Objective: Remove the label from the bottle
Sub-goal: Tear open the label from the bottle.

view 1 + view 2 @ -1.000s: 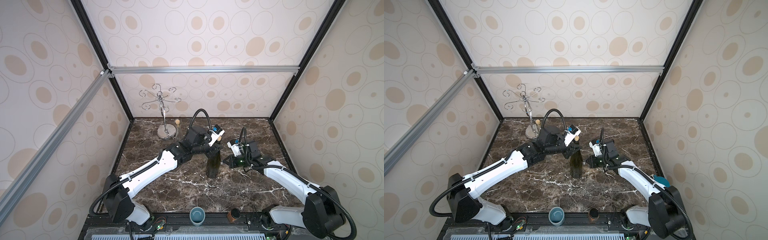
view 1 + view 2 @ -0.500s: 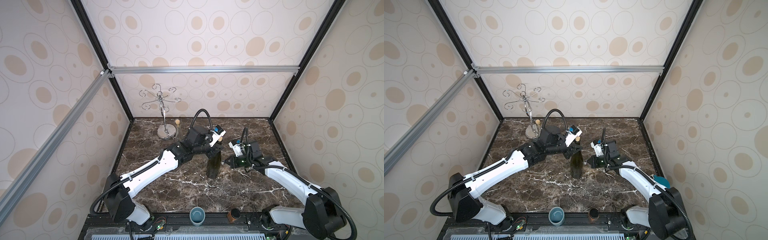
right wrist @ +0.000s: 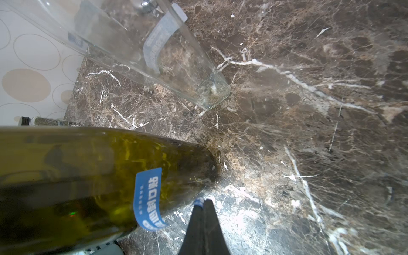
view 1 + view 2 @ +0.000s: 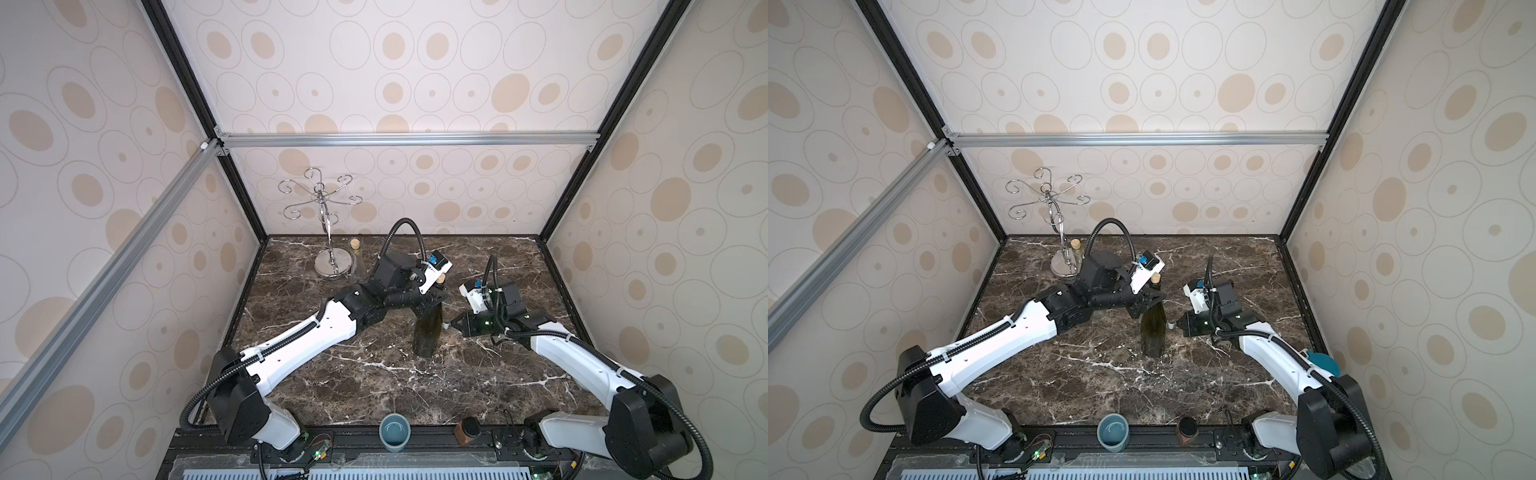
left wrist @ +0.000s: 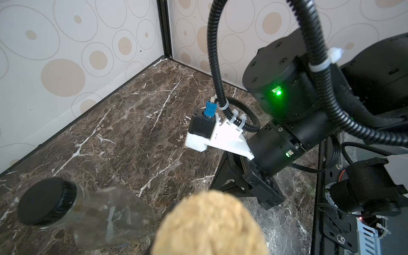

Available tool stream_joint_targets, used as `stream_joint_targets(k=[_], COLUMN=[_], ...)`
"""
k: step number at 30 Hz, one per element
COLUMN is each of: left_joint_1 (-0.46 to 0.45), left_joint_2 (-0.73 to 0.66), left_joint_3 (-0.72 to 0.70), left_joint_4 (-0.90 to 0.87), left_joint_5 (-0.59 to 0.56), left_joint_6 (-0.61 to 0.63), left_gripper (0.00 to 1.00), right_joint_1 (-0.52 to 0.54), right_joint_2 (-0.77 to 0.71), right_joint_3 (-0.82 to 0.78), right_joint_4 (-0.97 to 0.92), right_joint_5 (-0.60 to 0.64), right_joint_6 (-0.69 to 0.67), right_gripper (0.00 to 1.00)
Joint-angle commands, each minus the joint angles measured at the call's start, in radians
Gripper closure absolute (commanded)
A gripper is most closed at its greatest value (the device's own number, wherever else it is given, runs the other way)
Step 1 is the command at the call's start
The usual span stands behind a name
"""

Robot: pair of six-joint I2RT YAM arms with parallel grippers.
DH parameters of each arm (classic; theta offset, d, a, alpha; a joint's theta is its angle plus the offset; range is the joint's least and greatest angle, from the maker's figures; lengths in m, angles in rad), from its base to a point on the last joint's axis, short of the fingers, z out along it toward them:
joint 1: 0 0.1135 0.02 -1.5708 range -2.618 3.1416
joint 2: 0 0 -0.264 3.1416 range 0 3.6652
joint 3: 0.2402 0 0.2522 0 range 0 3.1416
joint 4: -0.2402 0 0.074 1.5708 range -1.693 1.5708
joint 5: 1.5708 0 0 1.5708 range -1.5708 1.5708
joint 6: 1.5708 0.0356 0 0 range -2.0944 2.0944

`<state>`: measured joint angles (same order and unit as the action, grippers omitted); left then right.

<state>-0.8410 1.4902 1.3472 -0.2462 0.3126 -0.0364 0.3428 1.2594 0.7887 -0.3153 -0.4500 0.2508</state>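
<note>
A: Whereabouts of the bottle?

B: Centre of the frame in both top views. Dark green wine bottle (image 4: 428,332), corked, upright on the marble tabletop (image 4: 353,374).

A: Grippers?

B: Left gripper (image 4: 432,297) clamped round the neck. Right gripper (image 4: 451,327) pinched closed just right of the bottle, with a small blue scrap (image 3: 199,201) at its tips.

A: Progress?

B: Barely begun, apparently. Blue label (image 3: 149,198) mostly stuck to the glass, one end curling free. Nearly all the peeling left to do.
</note>
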Motion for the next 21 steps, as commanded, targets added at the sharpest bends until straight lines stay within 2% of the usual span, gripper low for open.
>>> stream_joint_targets(k=[1, 21], left_joint_1=[-0.014, -0.030], left_joint_2=[0.008, 0.018], left_joint_3=[0.035, 0.056], left_joint_4=[-0.042, -0.058], left_joint_5=[0.053, 0.098], left_joint_6=[-0.012, 0.035], left_gripper=[0.88, 0.88], right_joint_1=[-0.011, -0.041], right_joint_2=[-0.003, 0.049], right_joint_3=[-0.002, 0.038], right_joint_4=[-0.016, -0.030], right_joint_5=[-0.014, -0.046], right_joint_6=[-0.021, -0.047], right_gripper=[1.00, 1.00])
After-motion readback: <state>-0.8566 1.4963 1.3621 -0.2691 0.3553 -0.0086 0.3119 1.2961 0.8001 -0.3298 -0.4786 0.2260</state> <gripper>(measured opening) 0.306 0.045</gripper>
